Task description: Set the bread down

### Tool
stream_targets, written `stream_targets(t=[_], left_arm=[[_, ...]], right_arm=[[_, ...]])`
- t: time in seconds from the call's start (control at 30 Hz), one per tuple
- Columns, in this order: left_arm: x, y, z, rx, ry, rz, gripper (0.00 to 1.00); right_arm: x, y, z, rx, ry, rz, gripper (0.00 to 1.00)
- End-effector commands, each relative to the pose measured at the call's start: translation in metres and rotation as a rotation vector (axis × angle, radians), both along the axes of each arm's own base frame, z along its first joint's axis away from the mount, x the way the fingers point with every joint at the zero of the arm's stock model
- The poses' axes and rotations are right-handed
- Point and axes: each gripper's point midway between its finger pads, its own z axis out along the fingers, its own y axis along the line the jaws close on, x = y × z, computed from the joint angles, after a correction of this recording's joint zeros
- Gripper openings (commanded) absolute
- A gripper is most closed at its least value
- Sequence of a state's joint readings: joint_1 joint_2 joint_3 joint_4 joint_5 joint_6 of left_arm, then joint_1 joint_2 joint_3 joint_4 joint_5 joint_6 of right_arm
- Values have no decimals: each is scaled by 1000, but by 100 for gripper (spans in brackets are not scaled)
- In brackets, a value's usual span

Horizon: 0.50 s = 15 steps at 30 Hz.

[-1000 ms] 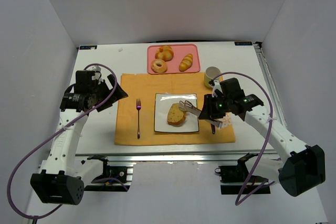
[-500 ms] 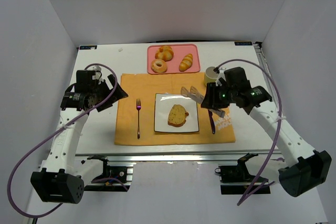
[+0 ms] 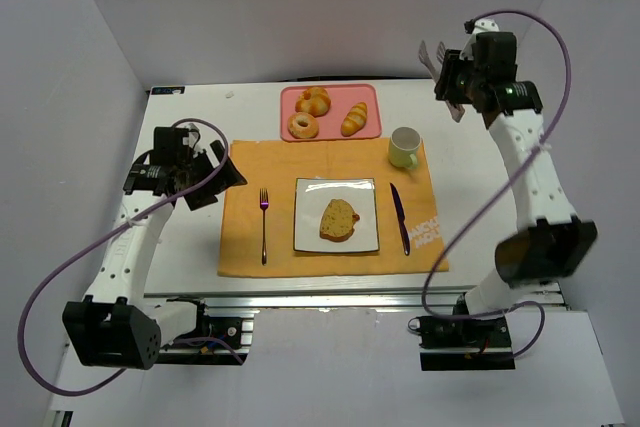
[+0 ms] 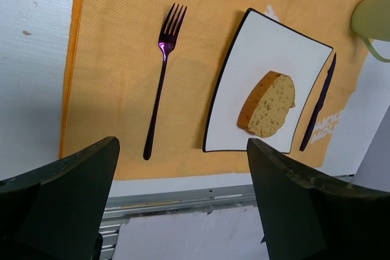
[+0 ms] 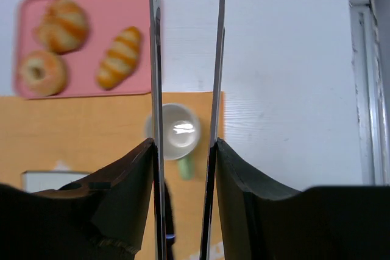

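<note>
The bread [image 3: 339, 218], an oval tan slice with a brown crust, lies on the white square plate [image 3: 310, 237] in the middle of the orange mat. It also shows in the left wrist view [image 4: 268, 103], lying on the plate [image 4: 262, 41]. My right gripper [image 3: 450, 75] is raised high over the back right of the table and is shut on metal tongs [image 3: 434, 53]. In the right wrist view the tongs [image 5: 155, 59] stand spread and empty between my fingers [image 5: 122, 175]. My left gripper [image 3: 222, 175] is open and empty, left of the mat.
A pink tray [image 3: 370, 97] at the back holds two croissants and a donut [image 3: 303, 125]. A green mug [image 3: 404, 146], a dark knife [image 3: 400, 219] and a purple fork [image 3: 264, 222] lie on the orange mat [image 3: 240, 242]. White walls close in both sides.
My right gripper has let the bread go from the tongs onto the plate, then risen and swung to the far back right with the tongs. The left arm has barely moved.
</note>
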State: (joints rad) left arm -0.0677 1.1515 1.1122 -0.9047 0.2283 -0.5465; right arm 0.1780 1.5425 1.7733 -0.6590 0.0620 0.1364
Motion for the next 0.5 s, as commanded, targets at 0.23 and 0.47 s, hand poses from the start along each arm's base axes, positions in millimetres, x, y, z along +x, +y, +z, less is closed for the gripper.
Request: stream_targets(t=[0.23,0.47], left_arm=[[2,3,-15,40,54,-19,97],[7,9,-25,72,91,-4,97]], right_arm=[[137,-88,-136,-30,168,-59,49],[178,-131,-211,-2,250,-161,50]])
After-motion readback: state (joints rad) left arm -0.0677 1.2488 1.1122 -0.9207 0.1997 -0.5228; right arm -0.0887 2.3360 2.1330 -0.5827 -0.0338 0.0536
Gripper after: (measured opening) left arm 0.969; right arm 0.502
